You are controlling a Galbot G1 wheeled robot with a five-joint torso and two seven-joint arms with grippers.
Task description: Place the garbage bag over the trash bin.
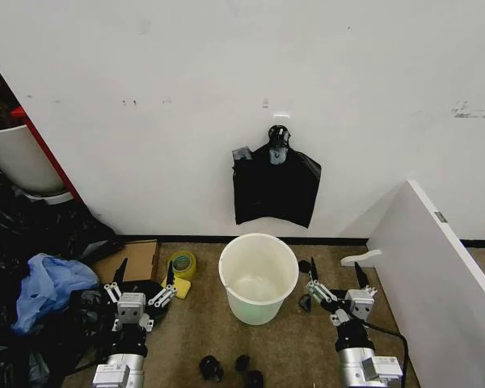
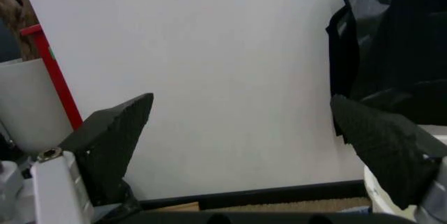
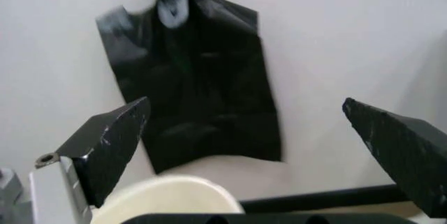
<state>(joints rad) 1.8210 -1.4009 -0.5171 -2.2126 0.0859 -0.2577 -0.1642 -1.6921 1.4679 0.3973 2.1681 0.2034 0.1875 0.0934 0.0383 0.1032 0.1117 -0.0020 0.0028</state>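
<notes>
Left pincer (image 1: 140, 284) and right pincer (image 1: 337, 280) gape wide, empty, flanking the trash bin (image 1: 259, 277) at nine and three o'clock.

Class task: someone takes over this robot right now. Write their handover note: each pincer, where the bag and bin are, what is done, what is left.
Left pincer: open, holding nothing, raised on the bin's left.
Right pincer: open, holding nothing, raised on the bin's right.
Bin: upright on the floor by the wall, between the pincers, unlined.
Bag: hanging on the wall above the bin, untouched.
Done: nothing.
Left: take the bag down, open it, fit it over the rim.
</notes>
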